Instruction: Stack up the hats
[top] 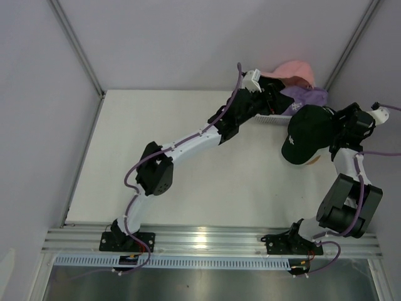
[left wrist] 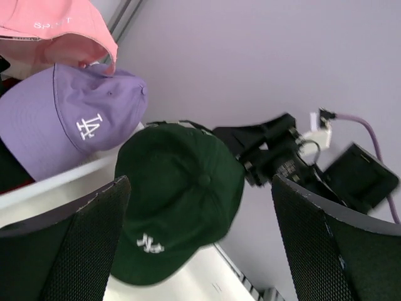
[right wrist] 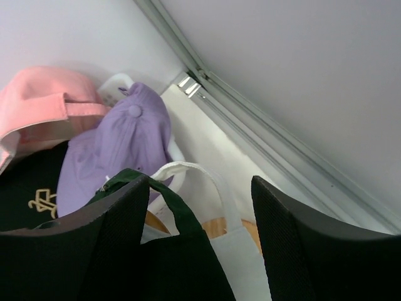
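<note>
Left end effector (left wrist: 200, 182) released, empty, pointed at the caps. Right end effector (right wrist: 199, 188) jaws apart, straddling green cap (top: 306, 135) rear strap, not clenched. Green cap far right of counter (top: 207, 182); lavender cap (left wrist: 69, 122) and pink cap (left wrist: 50, 28) just behind it.

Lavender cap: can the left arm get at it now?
Probably yes. The left gripper hangs open just short of the lavender cap, its crown bare on this side; the pink cap overlaps its far edge.
</note>
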Controlling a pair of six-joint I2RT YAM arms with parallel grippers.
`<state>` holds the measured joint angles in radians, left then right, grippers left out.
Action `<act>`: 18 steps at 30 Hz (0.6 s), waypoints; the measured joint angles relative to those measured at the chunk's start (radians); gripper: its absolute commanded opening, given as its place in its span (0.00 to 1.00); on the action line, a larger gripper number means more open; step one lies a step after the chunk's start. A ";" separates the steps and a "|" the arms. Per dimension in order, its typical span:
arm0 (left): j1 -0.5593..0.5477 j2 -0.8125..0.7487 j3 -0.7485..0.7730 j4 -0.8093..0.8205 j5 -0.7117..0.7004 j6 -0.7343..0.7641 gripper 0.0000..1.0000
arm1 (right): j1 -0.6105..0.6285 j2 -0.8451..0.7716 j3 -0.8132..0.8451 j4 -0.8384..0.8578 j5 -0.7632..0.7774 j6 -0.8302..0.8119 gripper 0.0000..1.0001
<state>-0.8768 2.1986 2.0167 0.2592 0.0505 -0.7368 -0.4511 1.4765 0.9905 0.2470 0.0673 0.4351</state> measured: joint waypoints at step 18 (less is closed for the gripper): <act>-0.039 0.236 0.157 -0.071 -0.026 0.028 0.98 | 0.146 -0.029 -0.111 0.082 0.193 0.181 0.61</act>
<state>-0.9161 2.4348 2.1735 0.1879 0.0250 -0.7090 -0.3050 1.4475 0.8795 0.3286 0.2604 0.6159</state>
